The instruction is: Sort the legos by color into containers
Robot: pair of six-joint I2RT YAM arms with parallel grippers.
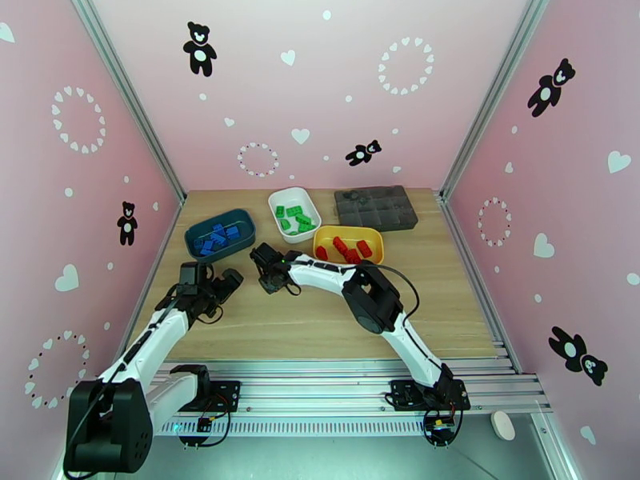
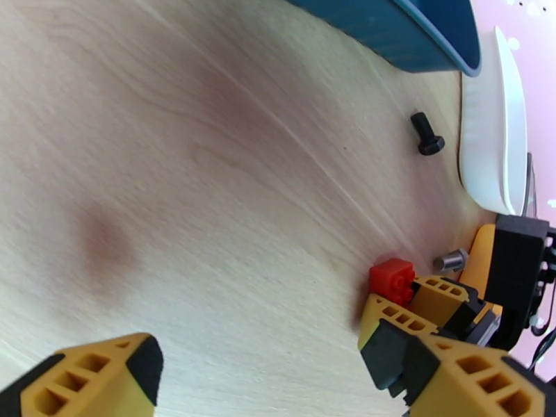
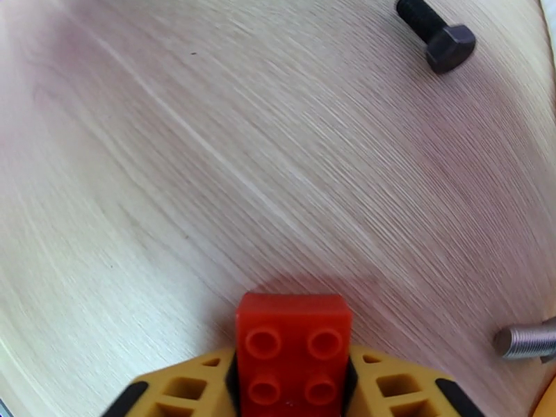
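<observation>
While the near half of the table [image 1: 320,326] lay bare and roomy, three lego trays lined its far side: teal tray [image 1: 192,234] with blue legos [image 1: 218,238] left, white tray [image 1: 290,197] with green legos [image 1: 294,218] in the middle, and yellow tray [image 1: 370,234] with red legos [image 1: 348,248] right. The right gripper [image 3: 292,387] pinched one red lego brick [image 3: 293,338] low over the wood, near a black screw [image 3: 438,33] and a silver screw [image 3: 525,340]. Just left, the left gripper [image 2: 278,380] gaped wide with nothing in it.

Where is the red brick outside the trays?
In the right wrist view, the red brick is pinched in the right gripper, on the table near the yellow tray, a black screw beyond.
</observation>
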